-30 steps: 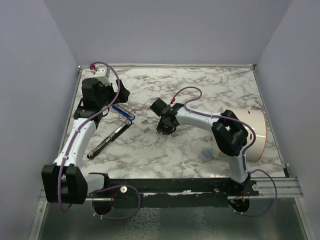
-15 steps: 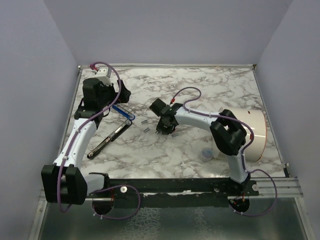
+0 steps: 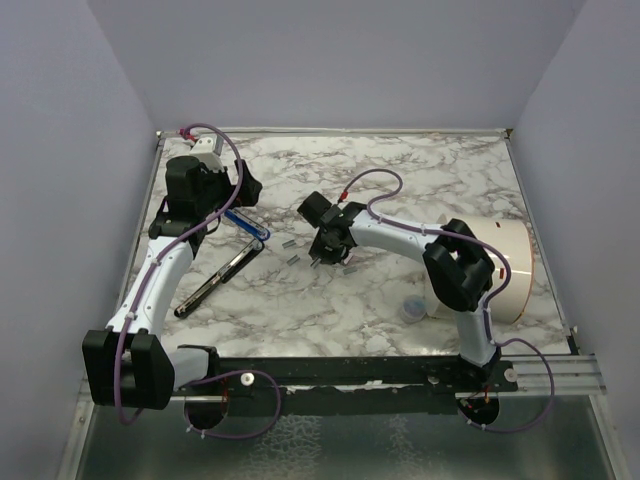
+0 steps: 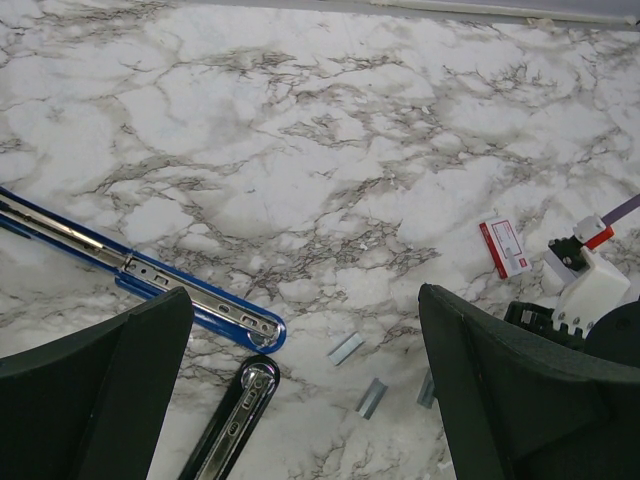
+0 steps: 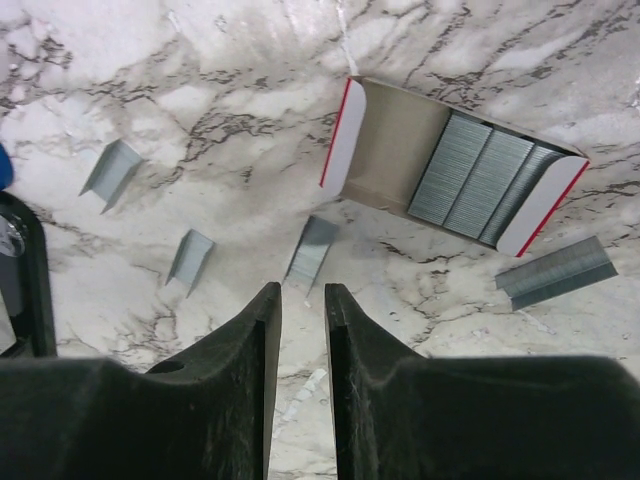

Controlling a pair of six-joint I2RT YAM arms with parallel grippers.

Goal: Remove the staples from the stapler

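left gripper hung spread wide and empty over the marble table, blue stapler lay opened just below its fingers, loose staples lay scattered beside an open staple box, right gripper hovered over them, jaws nearly together with a slim gap, holding nothing

Top view: I see rail left of centre on table. Stapler just below it, slanting to lower left. Right ends of both close together; can't tell if touching. Two staples just right of those ends. Cylinder at right edge, cap at its lower left.

Right wrist view: box upper right, strips in its right half. One strip just outside, lower right. Three strips left of box.
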